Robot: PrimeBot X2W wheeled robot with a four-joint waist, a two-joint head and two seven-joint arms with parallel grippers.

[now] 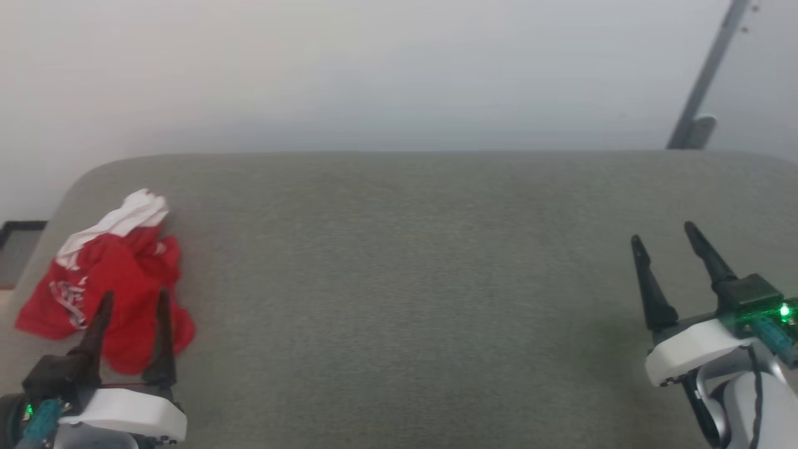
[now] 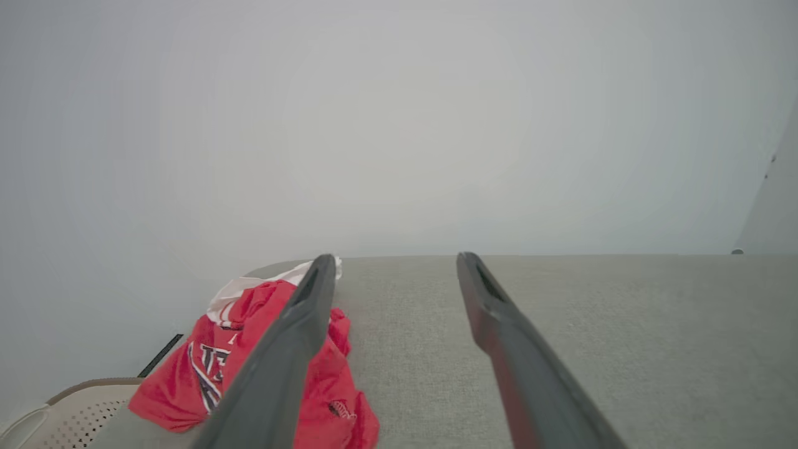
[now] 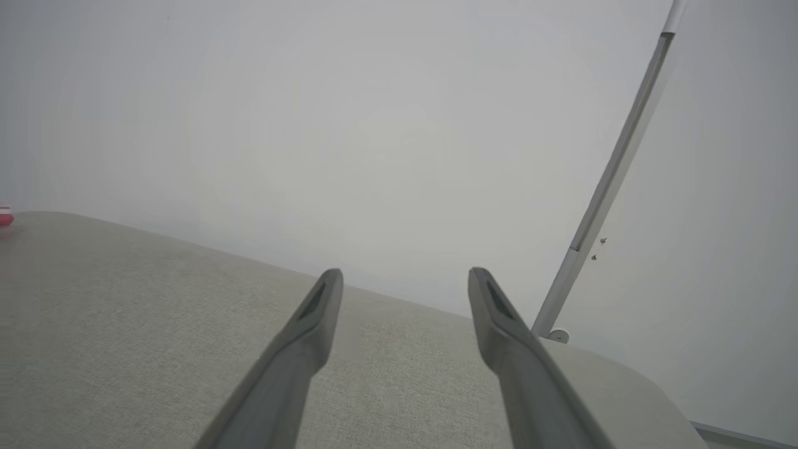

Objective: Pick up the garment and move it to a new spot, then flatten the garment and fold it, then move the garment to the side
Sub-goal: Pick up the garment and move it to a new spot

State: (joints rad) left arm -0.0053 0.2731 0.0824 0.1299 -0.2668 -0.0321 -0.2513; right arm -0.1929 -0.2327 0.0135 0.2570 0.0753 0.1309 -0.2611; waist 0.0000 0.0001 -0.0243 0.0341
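Observation:
The garment [image 1: 118, 274], a red T-shirt with a white sleeve, lies crumpled in a heap at the far left of the grey padded surface [image 1: 411, 280]. My left gripper [image 1: 136, 298] hovers open over the heap's near edge, nothing between its fingers. In the left wrist view the garment [image 2: 249, 355] shows dark block letters, partly hidden behind the left finger [image 2: 280, 362] of my left gripper [image 2: 394, 262]. My right gripper [image 1: 662, 232] stands open and empty at the far right, well away from the garment. In the right wrist view my right gripper [image 3: 404, 277] points at the surface's far edge, and a sliver of the garment [image 3: 5, 216] shows at the left edge.
A pale wall [image 1: 374, 68] rises behind the surface. A slanted grey metal bar [image 1: 707, 81] leans at the back right. A cream perforated basket [image 2: 68, 415] sits beyond the surface's left edge. The wide middle of the surface lies between the two grippers.

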